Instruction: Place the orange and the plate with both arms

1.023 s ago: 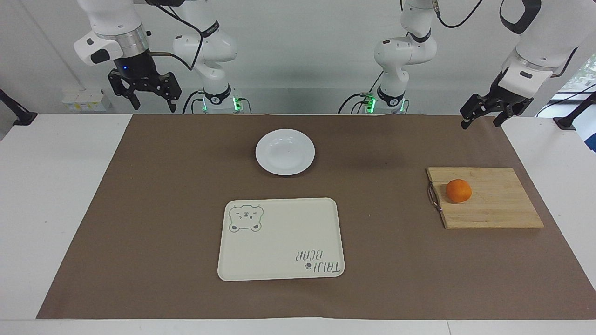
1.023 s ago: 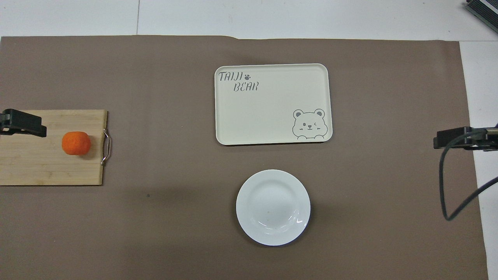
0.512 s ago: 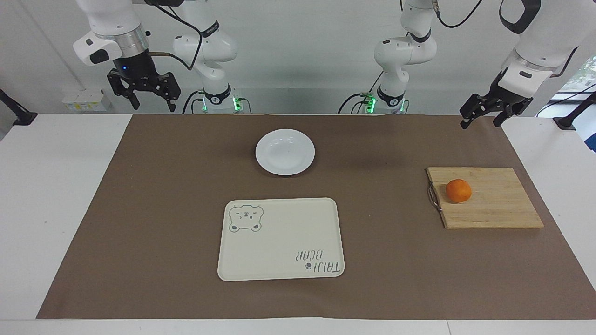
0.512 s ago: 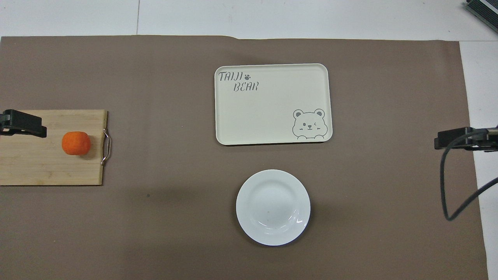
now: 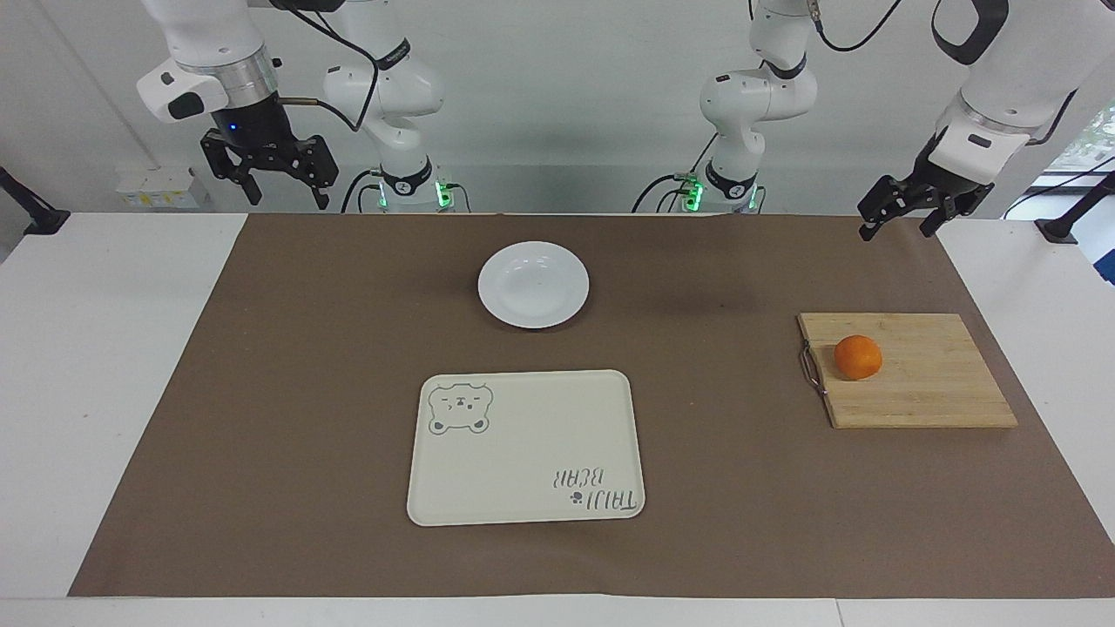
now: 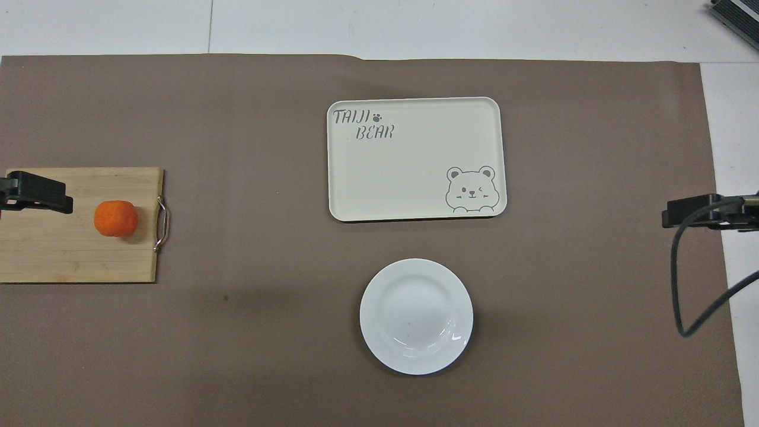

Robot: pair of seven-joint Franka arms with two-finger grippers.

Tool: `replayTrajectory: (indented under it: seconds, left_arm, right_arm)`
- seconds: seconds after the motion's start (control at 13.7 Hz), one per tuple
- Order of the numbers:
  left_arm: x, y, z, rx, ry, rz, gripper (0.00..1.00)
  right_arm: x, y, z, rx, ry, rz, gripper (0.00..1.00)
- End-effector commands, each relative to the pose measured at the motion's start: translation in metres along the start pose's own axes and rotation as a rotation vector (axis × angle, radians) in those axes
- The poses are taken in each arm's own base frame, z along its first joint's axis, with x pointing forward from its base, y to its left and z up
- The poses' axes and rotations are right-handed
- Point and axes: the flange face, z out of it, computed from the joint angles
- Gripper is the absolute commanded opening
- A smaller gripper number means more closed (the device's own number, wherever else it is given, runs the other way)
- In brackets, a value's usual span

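The orange lies on a wooden cutting board at the left arm's end of the table; it also shows in the overhead view. The white plate sits empty on the brown mat mid-table, near the robots, also seen from overhead. My left gripper hangs open and empty, high over the mat's corner by the board; from overhead it covers the board's edge, apart from the orange. My right gripper waits open and empty, high over the right arm's end of the table.
A cream rectangular tray with a bear print lies empty on the mat, farther from the robots than the plate. The board has a metal handle on its side toward the tray. A black cable hangs by the right gripper.
My left gripper has crept slightly toward the orange in the overhead view. The right arm, orange, plate and tray have not moved.
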Motion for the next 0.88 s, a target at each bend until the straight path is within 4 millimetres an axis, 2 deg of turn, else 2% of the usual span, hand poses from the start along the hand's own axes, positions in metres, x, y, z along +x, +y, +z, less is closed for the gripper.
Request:
replayTrajectory:
  seconds: [0.0, 0.66, 0.8]
  left_arm:
    - [-0.0106, -0.0023, 0.0015, 0.009, 0.004, 0.009, 1.0]
    - [-0.013, -0.0014, 0.0018, 0.01, 0.004, 0.011, 1.0]
    - [-0.0125, -0.0014, 0.0021, 0.01, 0.007, 0.009, 1.0]
  right_arm:
    - [-0.001, 0.0047, -0.0017, -0.013, -0.001, -0.013, 1.0]
    - [-0.0028, 0.0049, -0.0012, -0.013, -0.009, -0.013, 1.0]
    - [-0.0011, 0.0115, 0.0016, -0.012, -0.005, -0.001, 1.0]
